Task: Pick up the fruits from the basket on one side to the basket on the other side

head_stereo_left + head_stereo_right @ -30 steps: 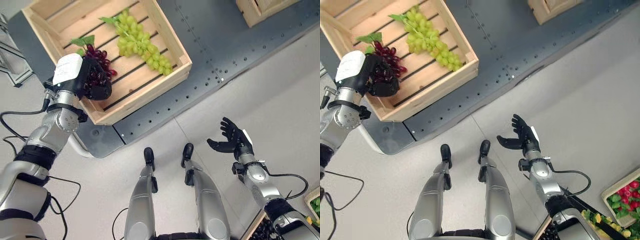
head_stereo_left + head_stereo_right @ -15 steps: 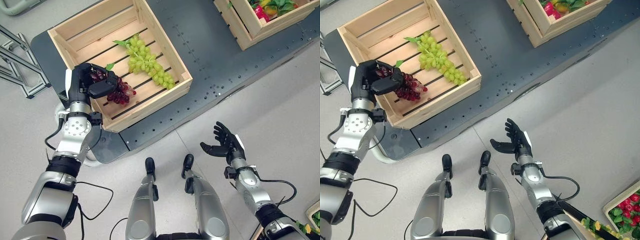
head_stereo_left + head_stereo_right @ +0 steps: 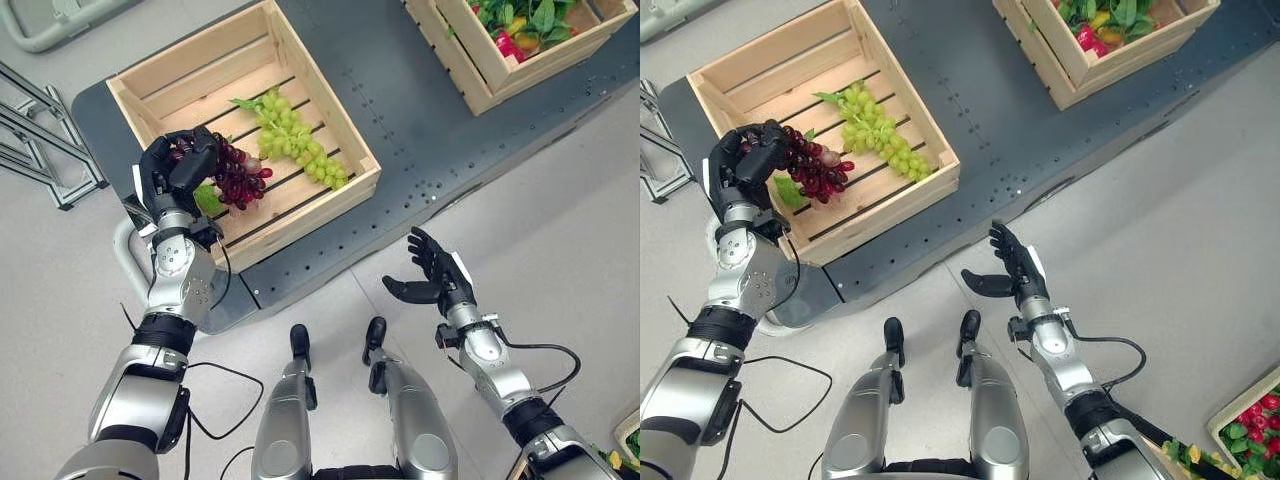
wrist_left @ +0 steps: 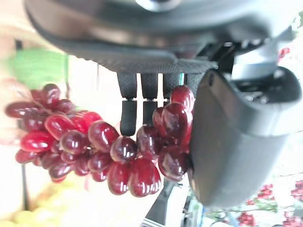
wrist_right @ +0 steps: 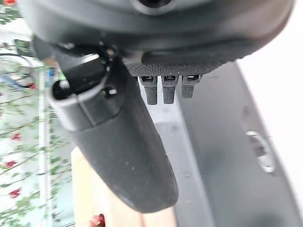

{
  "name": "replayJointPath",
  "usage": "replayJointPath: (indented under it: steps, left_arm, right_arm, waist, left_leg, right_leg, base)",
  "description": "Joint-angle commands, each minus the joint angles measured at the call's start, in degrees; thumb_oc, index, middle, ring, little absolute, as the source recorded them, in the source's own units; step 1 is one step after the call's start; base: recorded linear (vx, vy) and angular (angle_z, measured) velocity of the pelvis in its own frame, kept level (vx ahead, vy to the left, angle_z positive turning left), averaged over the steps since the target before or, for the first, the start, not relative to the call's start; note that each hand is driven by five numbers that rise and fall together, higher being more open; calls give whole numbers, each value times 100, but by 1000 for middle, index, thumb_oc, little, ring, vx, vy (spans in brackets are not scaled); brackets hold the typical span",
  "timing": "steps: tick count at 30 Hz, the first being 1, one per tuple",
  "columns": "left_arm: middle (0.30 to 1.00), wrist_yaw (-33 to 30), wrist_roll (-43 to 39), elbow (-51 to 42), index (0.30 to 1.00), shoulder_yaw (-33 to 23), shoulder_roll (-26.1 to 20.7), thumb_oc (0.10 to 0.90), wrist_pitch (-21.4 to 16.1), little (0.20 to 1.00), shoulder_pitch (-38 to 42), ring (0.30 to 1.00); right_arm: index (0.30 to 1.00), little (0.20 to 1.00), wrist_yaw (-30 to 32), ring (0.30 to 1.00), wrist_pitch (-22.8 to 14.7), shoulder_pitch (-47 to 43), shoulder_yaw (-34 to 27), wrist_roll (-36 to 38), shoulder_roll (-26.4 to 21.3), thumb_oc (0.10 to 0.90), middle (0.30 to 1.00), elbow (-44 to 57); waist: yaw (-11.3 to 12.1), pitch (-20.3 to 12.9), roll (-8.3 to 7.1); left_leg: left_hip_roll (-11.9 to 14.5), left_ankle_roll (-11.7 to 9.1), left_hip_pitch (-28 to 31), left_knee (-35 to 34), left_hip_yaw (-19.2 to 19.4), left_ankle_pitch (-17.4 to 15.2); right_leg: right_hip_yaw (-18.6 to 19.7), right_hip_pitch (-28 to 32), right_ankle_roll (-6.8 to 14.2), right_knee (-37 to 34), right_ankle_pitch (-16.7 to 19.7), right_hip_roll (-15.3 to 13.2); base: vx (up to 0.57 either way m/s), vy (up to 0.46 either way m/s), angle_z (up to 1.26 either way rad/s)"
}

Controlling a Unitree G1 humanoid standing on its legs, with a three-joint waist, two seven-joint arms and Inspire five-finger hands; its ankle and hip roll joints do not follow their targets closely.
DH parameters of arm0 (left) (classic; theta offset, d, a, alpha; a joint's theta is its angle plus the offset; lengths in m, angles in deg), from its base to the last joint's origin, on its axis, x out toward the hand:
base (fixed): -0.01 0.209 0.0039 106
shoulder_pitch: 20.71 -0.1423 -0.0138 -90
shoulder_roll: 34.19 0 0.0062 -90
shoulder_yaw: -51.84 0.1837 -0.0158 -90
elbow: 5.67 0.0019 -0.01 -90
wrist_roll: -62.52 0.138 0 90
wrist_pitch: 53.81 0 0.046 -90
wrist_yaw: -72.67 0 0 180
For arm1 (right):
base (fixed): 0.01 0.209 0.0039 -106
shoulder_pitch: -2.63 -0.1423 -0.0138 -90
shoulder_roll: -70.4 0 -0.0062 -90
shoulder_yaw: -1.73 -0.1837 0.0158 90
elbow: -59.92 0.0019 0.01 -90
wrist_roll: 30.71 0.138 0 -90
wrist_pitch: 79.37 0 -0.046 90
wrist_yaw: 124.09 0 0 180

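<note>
The left hand (image 3: 178, 172) has its fingers (image 4: 128, 116) and thumb curled round a bunch of red grapes (image 3: 236, 175), which hangs out past the fingertips over the near-left corner of the wooden crate (image 3: 322, 95) on the dark counter (image 3: 420, 120). Beyond the fingers, a bunch of green grapes (image 3: 290, 140) lies on the crate's slats (well inside the walls). The right hand (image 3: 432, 275) hovers over the floor with fingers spread and holding nothing. A second crate (image 3: 1110, 55) of mixed produce sits farther along the counter.
</note>
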Motion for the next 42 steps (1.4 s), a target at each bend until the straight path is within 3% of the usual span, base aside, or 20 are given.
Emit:
replayJointPath:
  steps: [1,9,15,23,35,38,42]
  left_arm:
    - [300,5,263,-819,300,-510,-153,400,-1035,300,342,300]
    - [300,-93,494,-1327,300,-486,-171,400,-845,300,92,300]
    - [300,-58,627,-1478,300,-366,-165,400,-703,300,76,300]
    - [300,184,587,-1604,300,-124,-341,400,-179,300,243,300]
    - [300,739,619,-1660,300,294,-626,400,621,300,481,300]
    - [300,975,530,-1435,300,537,-636,400,778,300,689,300]
    - [300,1146,491,-1295,300,670,-643,400,870,300,841,300]
  right_arm:
    - [900,900,-215,900,-215,-195,27,-293,-213,800,900,790]
    - [900,900,-788,900,-177,-319,56,65,-297,800,900,1220]
    - [900,900,-800,900,-138,-648,162,168,-184,800,900,1515]
    - [900,900,-712,900,502,-1032,428,686,89,800,900,1452]
    - [900,900,-706,900,1217,-1378,707,755,239,800,900,1244]
    - [900,900,-682,900,1597,-1704,877,1354,400,800,900,880]
    - [900,900,-664,900,1677,-1812,911,1885,541,800,900,645]
  waist:
    - [-54,-377,131]
    - [31,-731,266]
    - [94,-911,364]
    - [216,-1344,497]
    - [368,-1955,532]
    - [461,-2200,531]
    - [510,-2324,538]
  left_leg:
    - [-454,289,2,448,185,-478]
    - [-537,275,483,185,48,-501]
    - [-603,272,725,52,-14,-544]
    - [-653,245,1211,-369,-104,-504]
    - [-630,180,1689,-893,-258,-346]
    - [-608,146,1805,-1116,-341,-246]
    - [-592,122,1777,-1116,-391,-238]
  right_leg:
    - [156,552,204,-108,-365,-36]
    - [94,1144,221,-469,-328,-114]
    - [66,1432,231,-633,-339,-158]
    - [-20,1959,277,-1075,-238,-188]
    - [-95,2472,313,-1621,-48,-117]
    - [-146,2591,335,-1777,24,-84]
    - [-157,2572,360,-1777,35,-84]
  base:
    - [55,-15,1]
    - [78,-1,1]
    - [59,7,3]
    - [61,-8,9]
    - [49,-30,7]
    - [42,-56,5]
    - [16,-36,14]
